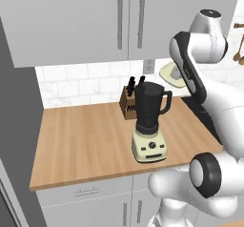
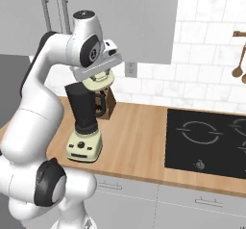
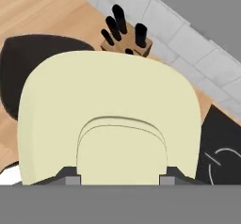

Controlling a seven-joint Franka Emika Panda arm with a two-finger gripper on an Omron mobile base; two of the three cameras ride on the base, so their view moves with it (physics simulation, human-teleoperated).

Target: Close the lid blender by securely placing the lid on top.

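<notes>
Hand view: the claw [image 3: 120,178] is gripping wide around the lid's [image 3: 108,110] knob, carrying it in the air above the dark blender [image 2: 86,115] jar; arm elbow high, hand tipped downward.

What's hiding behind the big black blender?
Behind the blender stands a wooden knife block with black handles sticking up, against the white tiled wall. The jar covers part of the block, so its whole shape stays hidden.

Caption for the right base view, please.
Gripper holds the cream lid in the air above the open dark blender on the wooden counter.
</notes>
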